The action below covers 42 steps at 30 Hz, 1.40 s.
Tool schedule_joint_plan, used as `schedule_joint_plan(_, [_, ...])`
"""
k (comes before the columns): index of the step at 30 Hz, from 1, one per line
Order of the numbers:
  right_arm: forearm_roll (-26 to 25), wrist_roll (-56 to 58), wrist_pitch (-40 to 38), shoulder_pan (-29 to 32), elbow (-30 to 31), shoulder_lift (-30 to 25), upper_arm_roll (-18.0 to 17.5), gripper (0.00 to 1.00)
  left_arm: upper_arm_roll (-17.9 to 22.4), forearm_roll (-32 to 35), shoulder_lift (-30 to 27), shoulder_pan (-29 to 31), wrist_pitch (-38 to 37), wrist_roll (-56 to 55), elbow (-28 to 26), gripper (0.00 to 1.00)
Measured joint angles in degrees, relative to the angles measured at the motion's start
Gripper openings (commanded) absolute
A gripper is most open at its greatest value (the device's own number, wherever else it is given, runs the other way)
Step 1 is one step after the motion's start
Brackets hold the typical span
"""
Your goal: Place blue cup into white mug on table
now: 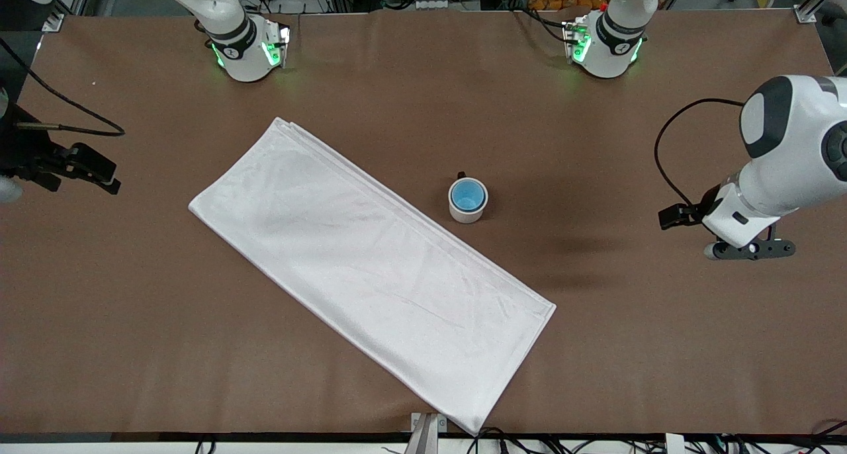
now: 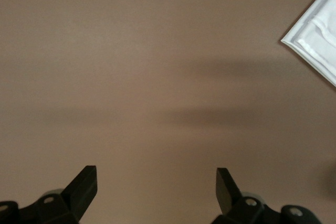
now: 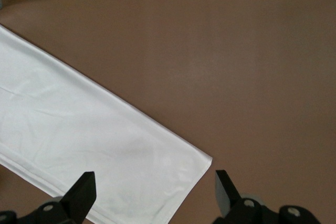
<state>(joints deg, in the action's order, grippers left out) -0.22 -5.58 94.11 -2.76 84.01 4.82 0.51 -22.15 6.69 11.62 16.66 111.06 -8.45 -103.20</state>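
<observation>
Left gripper [image 2: 156, 182]: we see its two dark fingers spread wide apart with nothing between them, hanging over bare brown table [image 1: 628, 348] toward the left arm's end. In the front view we note the same gripper [image 1: 751, 249] under its white wrist, well apart from the mug.

Right gripper [image 3: 155, 187]: we record its fingers likewise set wide apart and empty, over the table at the right arm's end; in its wrist view a corner of the cloth lies below it. In the front view it shows as a dark shape [image 1: 83, 169] at the picture's edge. Both arms are clear of the middle of the table.

White folded cloth [image 1: 370, 269]: we list it as a long rectangle laid flat and slantwise across the middle of the table, one corner reaching the edge nearest the front camera, the opposite corner pointing toward the right arm's base. One corner also enters the left wrist view [image 2: 317, 30].

White mug [image 1: 468, 210]: upright on the table, just beside the cloth's long edge and farther from the front camera than most of the cloth, its dark handle turned toward the robots' bases.

Blue cup [image 1: 468, 194]: we find it seated inside the white mug, its bright blue hollow facing up, rim about level with the mug's. Nothing stands between either gripper and the mug.
</observation>
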Motion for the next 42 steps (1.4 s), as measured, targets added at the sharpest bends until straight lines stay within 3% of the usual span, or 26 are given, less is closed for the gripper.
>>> schedule_joint_plan(8, [0.0,1.5,-0.2,0.0,0.8,-2.1,-0.1,1.0,2.1,-0.1,-5.1,-1.8,-0.3,0.1,-2.6,1.0])
schedule_joint_plan(15, [0.0,1.9,-1.3,0.1,1.0,-4.0,-0.1,1.0,15.9,-1.3,-8.5,-14.1,-3.2,4.6,-2.6,1.0])
schedule_joint_plan(19, [0.0,2.3,-2.2,0.2,1.0,-4.7,-0.1,1.0,19.9,-2.8,-11.3,-16.7,-7.3,7.7,-2.3,1.0])
schedule_joint_plan(29, [0.0,2.6,-4.5,0.3,1.0,-5.5,-0.1,1.0,20.3,-7.4,-15.2,-16.9,-20.0,4.3,7.3,1.0])
schedule_joint_plan(42, [0.0,2.6,-5.0,0.3,1.0,-5.6,-0.1,1.0,17.1,-6.9,-15.7,-16.9,-21.4,1.9,11.1,1.0])
